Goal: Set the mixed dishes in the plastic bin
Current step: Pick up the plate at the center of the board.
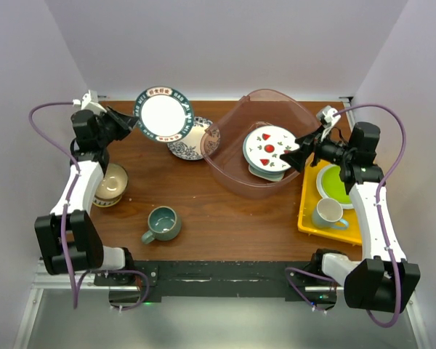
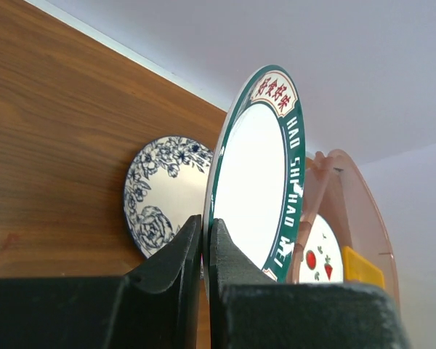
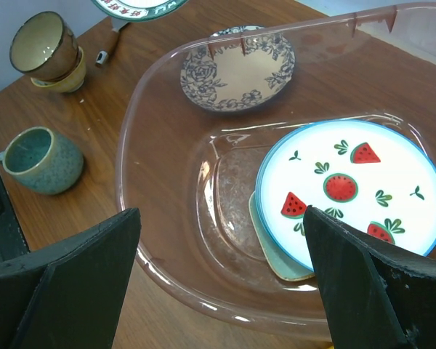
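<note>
Pinching green-rimmed plate [image 2: 251,189] by its edge with left gripper [image 2: 206,224], nearly flat, over table [image 1: 225,218] beside plastic bin [image 3: 152,145]. Right gripper [image 3: 218,225] spread wide above bin; 2 dishes inside, watermelon plate [image 3: 349,189] on mint dish [image 3: 272,243].

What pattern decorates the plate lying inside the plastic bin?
Red watermelon slices and green leaves on white, blue rim; the plate shows best in the right wrist view.
</note>
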Robot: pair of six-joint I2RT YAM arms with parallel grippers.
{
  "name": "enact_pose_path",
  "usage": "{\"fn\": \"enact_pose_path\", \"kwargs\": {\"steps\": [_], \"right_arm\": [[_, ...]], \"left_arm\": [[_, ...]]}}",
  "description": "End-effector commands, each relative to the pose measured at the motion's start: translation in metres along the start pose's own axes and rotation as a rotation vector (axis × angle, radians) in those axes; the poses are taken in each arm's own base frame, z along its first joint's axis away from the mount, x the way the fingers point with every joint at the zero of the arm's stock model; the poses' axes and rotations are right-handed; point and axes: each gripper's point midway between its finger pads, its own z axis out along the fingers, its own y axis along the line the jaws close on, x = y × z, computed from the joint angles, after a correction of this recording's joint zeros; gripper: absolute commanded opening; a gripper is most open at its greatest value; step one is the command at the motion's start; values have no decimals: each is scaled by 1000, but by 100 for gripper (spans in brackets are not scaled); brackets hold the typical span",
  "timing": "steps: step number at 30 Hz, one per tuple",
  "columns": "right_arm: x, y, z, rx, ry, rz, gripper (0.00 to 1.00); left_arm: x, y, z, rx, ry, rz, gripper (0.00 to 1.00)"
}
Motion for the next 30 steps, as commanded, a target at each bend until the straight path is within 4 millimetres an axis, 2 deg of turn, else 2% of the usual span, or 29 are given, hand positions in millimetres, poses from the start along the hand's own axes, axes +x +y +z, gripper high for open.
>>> {"fn": "enact_pose_path", "kwargs": {"steps": [1,5,10,16,19,28,30], "right_arm": [[-11,10,-3,-47,-43,-43,98],[-12,14,-2,-76,-51,-28,98],[-12,21,0,-121,-63,3,98],[-15,24,1,-143,-84,57,98],[-15,23,3,-137,-89,119,98],[-20,12,7,-62,-140,275,98],[-16,10,9,-56,-142,307,98]], "left_arm": [[-24,-47,-31,155,-104,20,0],[-12,-56,-48,194,-97,10,0],[2,-76,-69,260,-95,0,0],[37,-119,-73,335,-50,17,0],[49,-134,-73,362,-41,7,0],[85,-165,-65,414,6,-15,0],[92,-170,-62,422,17,-19,0]]}}
